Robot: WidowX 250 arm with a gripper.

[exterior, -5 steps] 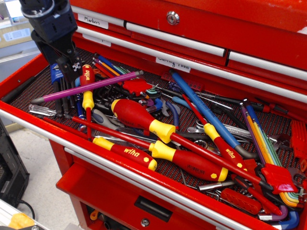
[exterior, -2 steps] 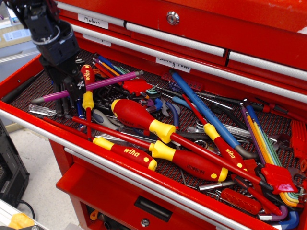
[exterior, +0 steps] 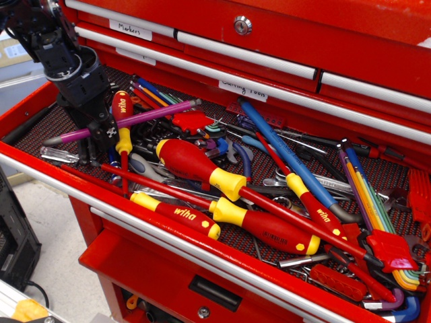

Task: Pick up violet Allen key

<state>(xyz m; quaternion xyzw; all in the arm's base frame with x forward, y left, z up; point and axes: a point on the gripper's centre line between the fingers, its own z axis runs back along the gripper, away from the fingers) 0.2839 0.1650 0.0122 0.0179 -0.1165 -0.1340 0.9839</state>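
Red steel frames the scene: an open tool-chest drawer (exterior: pixel 40 171), its dark liner serving as the surface, crowded with hand tools beneath shut drawers, one of them labelled "Markers" (exterior: pixel 130 29).

Your tool (exterior: pixel 104 131) is down at the drawer's left end, directly over the violet Allen key (exterior: pixel 145 116). That key lies slantwise across the clutter, one bare steel tip low at the left near the drawer's edge, the other raised toward the back wall; it passes over a small red-and-yellow screwdriver (exterior: pixel 122 121) and runs just beside a red key holder (exterior: pixel 190 121). The thick blue rod (exterior: pixel 286 155) lies well apart to the right, but the shaft of one large red-and-yellow screwdriver reaches left to the fingertips.

You appear to be at the grasp step, the approach all but finished. Whether the fingers have closed on the rod cannot be told here; the black wrist hides the contact.

The next move calls for a firm pinch across the thin shaft, then a straight lift. Watch the small screwdriver underneath: it could snag or ride up with the key.
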